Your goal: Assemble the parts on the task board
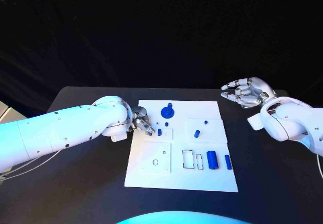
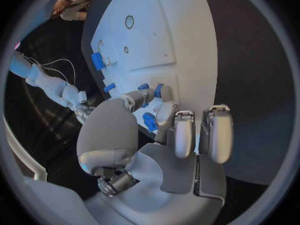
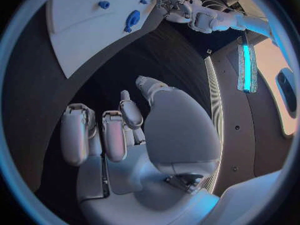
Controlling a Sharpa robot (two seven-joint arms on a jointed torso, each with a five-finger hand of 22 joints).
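Observation:
The white task board (image 1: pixel 180 179) lies in the middle of the black table. My left hand (image 1: pixel 141 122) hovers low at the board's left edge with its fingers bent toward a small blue peg (image 1: pixel 159 132). In the left wrist view a small blue part (image 2: pixel 150 121) sits between the thumb and a finger (image 2: pixel 166 112); I cannot tell whether they grip it. A blue round part (image 1: pixel 167 111) stands just behind the hand. My right hand (image 1: pixel 248 92) is raised off the board's far right corner, fingers loosely bent and apart, holding nothing.
More blue parts sit on the board: two small pegs (image 1: pixel 196 133) in the middle right, a cylinder (image 1: pixel 213 159) and a bar (image 1: pixel 228 162) at the near right. A round hole (image 1: pixel 156 162) and rectangular slots (image 1: pixel 187 158) show beside them.

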